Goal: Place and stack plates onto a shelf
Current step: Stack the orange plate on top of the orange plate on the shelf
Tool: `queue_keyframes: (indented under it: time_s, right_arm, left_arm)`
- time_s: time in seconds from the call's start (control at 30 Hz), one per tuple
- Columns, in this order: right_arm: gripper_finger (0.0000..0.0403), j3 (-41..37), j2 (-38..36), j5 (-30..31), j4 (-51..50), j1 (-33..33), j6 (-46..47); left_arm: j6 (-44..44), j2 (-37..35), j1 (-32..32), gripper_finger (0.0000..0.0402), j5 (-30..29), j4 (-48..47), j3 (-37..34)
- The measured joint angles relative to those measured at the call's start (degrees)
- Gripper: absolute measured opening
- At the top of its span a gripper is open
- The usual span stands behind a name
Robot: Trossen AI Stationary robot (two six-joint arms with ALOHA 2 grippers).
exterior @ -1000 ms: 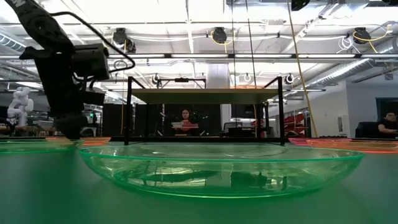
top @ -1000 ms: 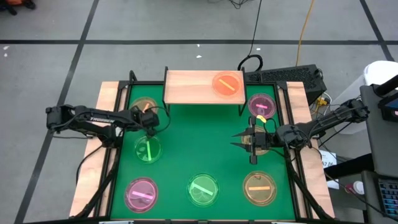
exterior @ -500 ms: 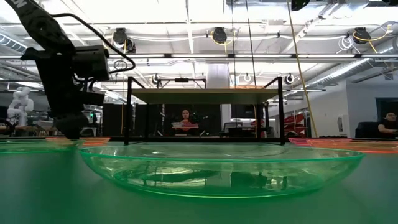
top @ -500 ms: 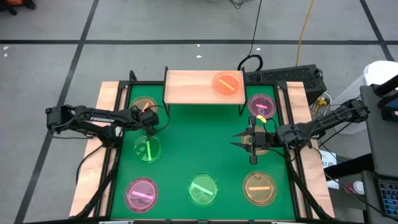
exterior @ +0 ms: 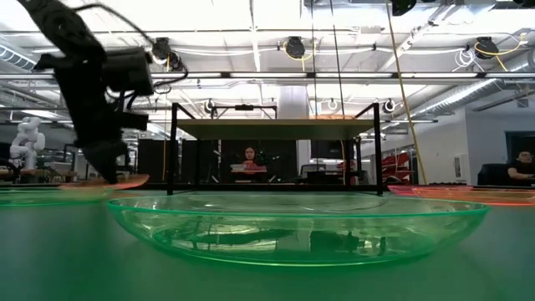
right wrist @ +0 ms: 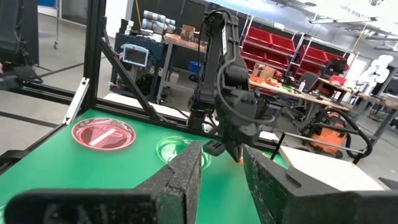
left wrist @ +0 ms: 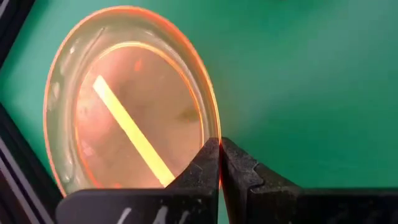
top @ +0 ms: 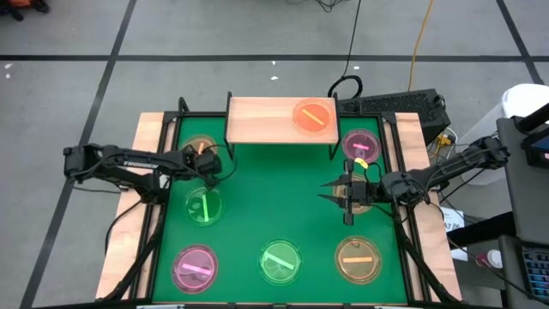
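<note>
An amber plate (left wrist: pixel 130 106) with a yellow bar lies at the table's far left, and my left gripper (left wrist: pixel 219 149) is shut on its rim. The high view shows this gripper (top: pixel 206 165) just in front of the wooden shelf (top: pixel 266 120), which carries one orange plate (top: pixel 313 116). My right gripper (top: pixel 346 196) hangs open, level, over the table's right side, touching nothing. An amber plate (top: pixel 366 204) is partly hidden below it. My left gripper pinches the amber plate's rim (left wrist: pixel 214 134) between its two fingers, on the side toward the table's middle. The fingers (left wrist: pixel 202 168) slant down onto it. In the low view the plate (exterior: pixel 113 181) sits slightly tilted just above the table; whether it is wholly clear, I cannot tell.
Other plates lie on the green table: pink (top: pixel 360 144) far right, green (top: pixel 204 206) beside the left gripper, pink (top: pixel 195 266), green (top: pixel 280 262) and amber (top: pixel 358 259) along the near edge. The shelf's left half is bare.
My left gripper has shut on the amber plate's rim, then gone up and a little to the right. In the low view the plate's held side has come up off the table with it.
</note>
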Motion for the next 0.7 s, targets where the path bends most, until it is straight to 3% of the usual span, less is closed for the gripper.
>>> queue_keyframes:
  time_s: [0.37, 0.7]
  right_arm:
    - [0.0105, 0.00, 0.00, -0.07, -0.05, 0.00, -1.01]
    - [0.0105, 0.00, 0.00, -0.15, -0.05, 0.00, -1.01]
  left_arm:
    - [-8.91, -0.06, -11.16, 0.0004, -0.28, -16.75, 14.82]
    - [-15.49, -0.06, -21.78, 0.0003, -1.97, -30.22, 23.97]
